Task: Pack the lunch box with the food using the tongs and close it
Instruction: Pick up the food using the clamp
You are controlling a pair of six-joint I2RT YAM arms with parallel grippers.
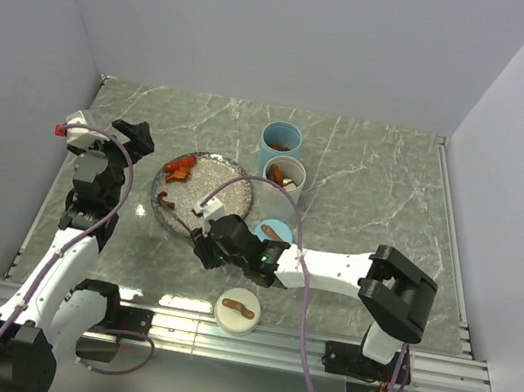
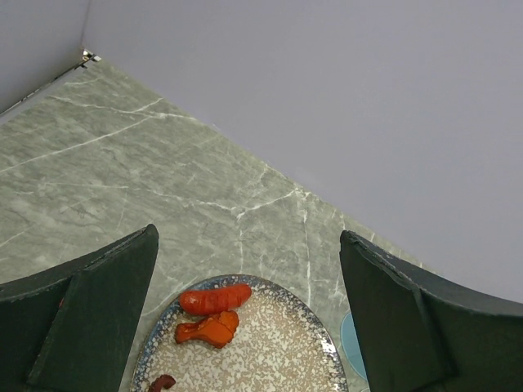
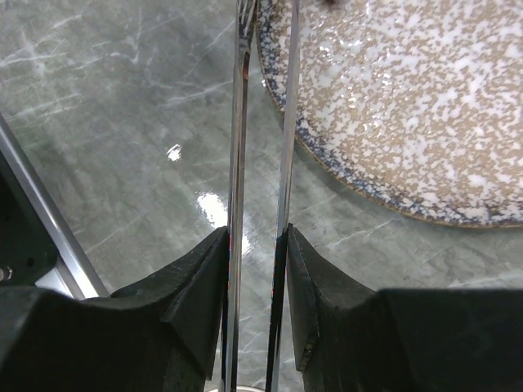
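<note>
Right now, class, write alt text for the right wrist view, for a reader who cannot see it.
The right gripper is shut on the slim metal tongs, whose two thin arms run straight up the picture with a narrow gap between them. To their right lies a brown-and-white speckled plate with a blue-flecked rim, on a grey marbled table.

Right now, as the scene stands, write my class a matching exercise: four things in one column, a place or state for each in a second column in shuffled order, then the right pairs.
Column one
1. slim grey metal tongs
2. round white lid with a brown strip handle
3. orange sausage-shaped food piece
4. left gripper

Column two
A. open, holding nothing
B. lying on the speckled round plate
C. clamped in the right gripper
D. on the grey marble table, near the arms' bases

Pairs: 1-C, 2-D, 3-B, 4-A
</note>
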